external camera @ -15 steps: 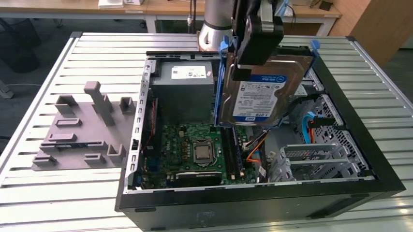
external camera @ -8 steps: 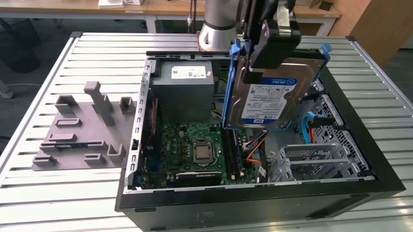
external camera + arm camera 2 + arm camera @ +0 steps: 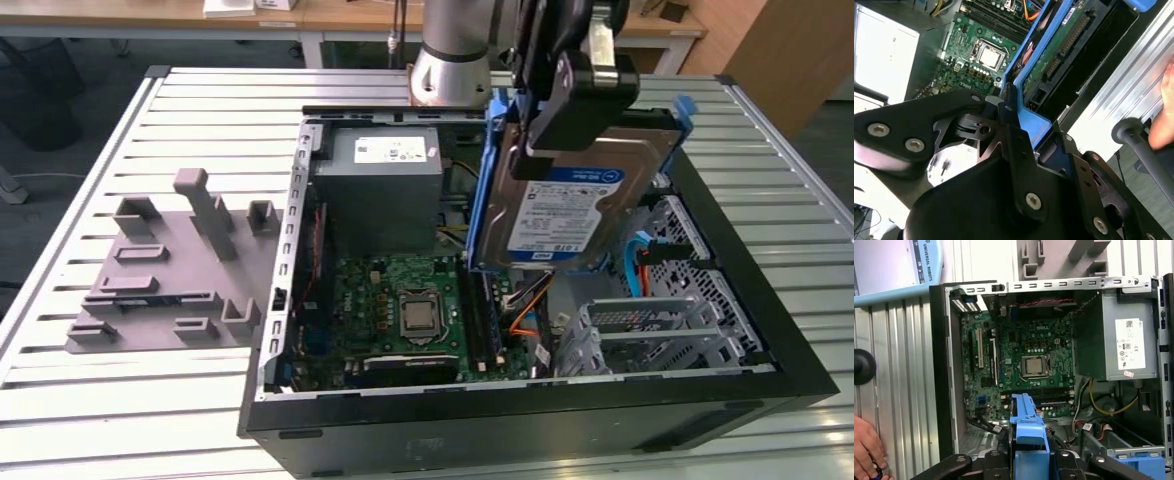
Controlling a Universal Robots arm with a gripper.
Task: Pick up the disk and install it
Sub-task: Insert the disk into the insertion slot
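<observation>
1. Clamping the disk (image 3: 558,215) by its blue frame, the gripper (image 3: 571,128) holds it aloft.
2. Disk tilted, label showing, over the open case (image 3: 534,405), near its edge at the exterior view's right.

Exterior view: off arm, high, looks down onto open computer case (image 3: 534,415), gripper (image 3: 571,135) above it. Both wrist views: mounted just behind gripper, look past disk (image 3: 1029,432) in its grasp into case. All three share motherboard (image 3: 400,310).

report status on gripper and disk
Gripper shut on the disk. Disk held tilted over the open computer case, not yet seated. A hand over the table beside the case.
</observation>
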